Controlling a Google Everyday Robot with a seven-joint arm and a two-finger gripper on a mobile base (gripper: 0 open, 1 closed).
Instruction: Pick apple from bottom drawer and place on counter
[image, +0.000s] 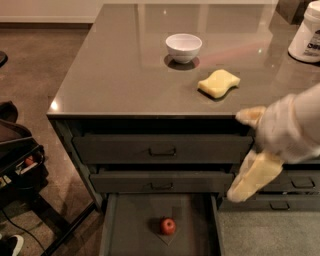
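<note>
Hanging before the glossy desk edge, the pale pincer gapes open, empty. Below and left of it, the round red apple sits on the flat grey floor of the bottom drawer; which way its stem points is unclear.

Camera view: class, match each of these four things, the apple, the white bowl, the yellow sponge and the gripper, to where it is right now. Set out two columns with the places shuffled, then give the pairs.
Column one
1. apple
2. white bowl
3. yellow sponge
4. gripper

Column two
A. on the counter, near its front edge
B. at the right, in front of the upper drawer fronts
C. on the floor of the open bottom drawer
D. on the counter, farther back than the sponge

Pairs: 1-C; 2-D; 3-A; 4-B
</note>
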